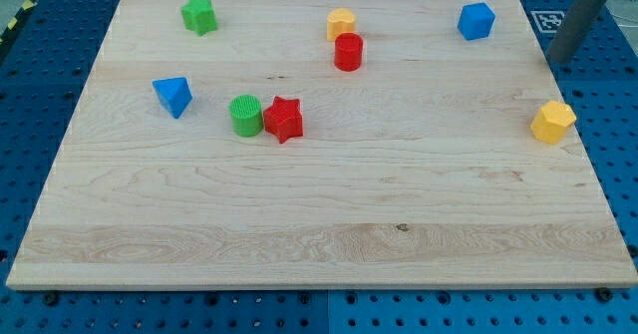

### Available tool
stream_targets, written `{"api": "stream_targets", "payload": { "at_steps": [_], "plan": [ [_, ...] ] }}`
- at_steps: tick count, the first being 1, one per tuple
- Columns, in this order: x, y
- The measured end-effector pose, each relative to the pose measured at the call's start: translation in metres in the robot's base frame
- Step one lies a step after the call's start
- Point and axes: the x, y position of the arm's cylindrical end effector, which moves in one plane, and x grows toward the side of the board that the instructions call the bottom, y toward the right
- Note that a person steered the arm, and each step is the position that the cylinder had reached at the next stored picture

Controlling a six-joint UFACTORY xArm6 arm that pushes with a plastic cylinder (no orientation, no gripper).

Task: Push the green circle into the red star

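Green circle [245, 115] sat touching the red star [284, 119] on the wooden desk [329, 214]. My tip [559, 61] stood far off at the view's upper right, just above the yellow block [552, 122]. It was a bare rod, no tool to spread or pinch.

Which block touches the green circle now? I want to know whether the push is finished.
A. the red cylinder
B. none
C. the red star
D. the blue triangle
C: the green circle sits right against the red star on its view-left side, with no gap showing.
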Motion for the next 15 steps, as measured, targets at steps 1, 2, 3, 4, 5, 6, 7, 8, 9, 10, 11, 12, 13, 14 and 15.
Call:
{"api": "stream_targets", "payload": {
  "at_steps": [1,2,3,4,5,6,7,8,9,10,11,12,13,14,15],
  "plan": [
    [0.032,-0.073],
    [0.043,-0.162],
    [0.049,-0.241],
    [0.032,-0.317],
    [0.010,-0.376],
    [0.023,-0.409],
    [0.050,-0.432],
    [0.070,-0.443],
    [0.074,-0.431],
    [0.074,-0.397],
    [0.078,-0.375],
    [0.079,-0.370],
    [0.070,-0.400],
    [0.022,-0.440],
    [-0.051,-0.430]
  ]
}}
